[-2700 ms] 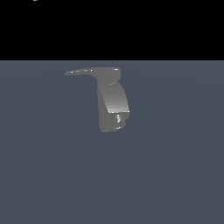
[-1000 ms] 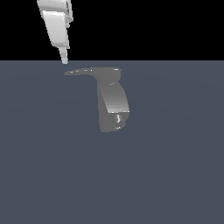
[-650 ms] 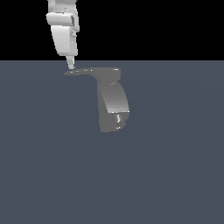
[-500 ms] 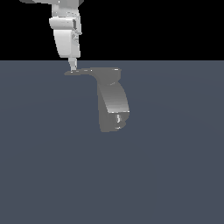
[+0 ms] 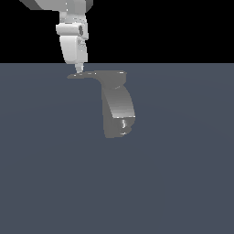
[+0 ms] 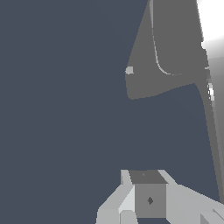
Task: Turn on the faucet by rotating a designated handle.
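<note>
The grey faucet stands on the floor in the exterior view, with a small shiny spot low on its body. Its thin dark handle juts from the flat top toward the exterior view's left. My gripper hangs straight down over the handle's outer end, its narrow tip at or just above the blade; I cannot tell if they touch. The fingers look pressed together and hold nothing. In the wrist view the shut fingertips are beside the handle's long thin strip, with the faucet body beyond.
A flat blue-grey floor lies all around the faucet, with black background above it. The white arm link rises above the gripper toward the exterior view's upper left.
The gripper came into view from the upper left, moved right and down, and now sits at the handle's outer end. The faucet and handle have not visibly moved.
</note>
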### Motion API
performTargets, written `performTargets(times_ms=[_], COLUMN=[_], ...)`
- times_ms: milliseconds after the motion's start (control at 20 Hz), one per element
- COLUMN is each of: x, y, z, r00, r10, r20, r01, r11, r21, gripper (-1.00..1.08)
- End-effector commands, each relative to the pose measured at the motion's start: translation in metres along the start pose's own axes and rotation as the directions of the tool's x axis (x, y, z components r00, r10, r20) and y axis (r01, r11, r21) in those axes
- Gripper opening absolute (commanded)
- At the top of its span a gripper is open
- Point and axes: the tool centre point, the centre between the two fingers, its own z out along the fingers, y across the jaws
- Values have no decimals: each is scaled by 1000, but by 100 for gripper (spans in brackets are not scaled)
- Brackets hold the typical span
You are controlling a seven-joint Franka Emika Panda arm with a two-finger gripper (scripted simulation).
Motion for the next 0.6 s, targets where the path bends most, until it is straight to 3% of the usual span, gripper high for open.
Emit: performTargets(times_ms=[0,550], x=[0,-1], y=[0,26], z=[0,0], r00=[1000,1000], r10=[1,1], r20=[0,0], r01=[-1,-1], r11=[1000,1000], r21=[0,0], gripper=[-100,-100])
